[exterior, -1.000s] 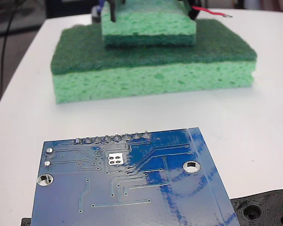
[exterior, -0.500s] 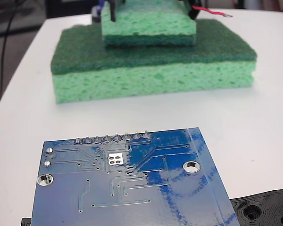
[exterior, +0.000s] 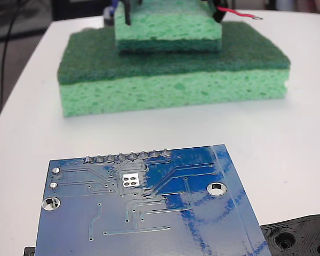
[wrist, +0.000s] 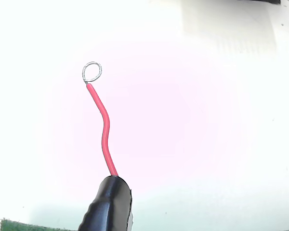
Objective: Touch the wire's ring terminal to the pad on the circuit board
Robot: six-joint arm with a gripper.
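The blue circuit board (exterior: 149, 213) lies at the front of the fixed view, with its small silver pad (exterior: 130, 180) near the row of solder bumps. The red wire (exterior: 237, 13) sticks out to the right at the top edge, far behind the board, and ends in the ring terminal (exterior: 257, 18). In the wrist view the wire (wrist: 105, 132) rises from a black sleeve (wrist: 108, 207) to the open ring terminal (wrist: 92, 72) over white table. Only black pieces of my gripper (exterior: 218, 12) show at the top edge, so its jaws cannot be judged.
A large green sponge (exterior: 170, 74) with a smaller sponge (exterior: 168, 26) stacked on it stands between the board and the wire. A black plastic piece with holes (exterior: 298, 237) lies at the bottom right. The table's edge runs along the left.
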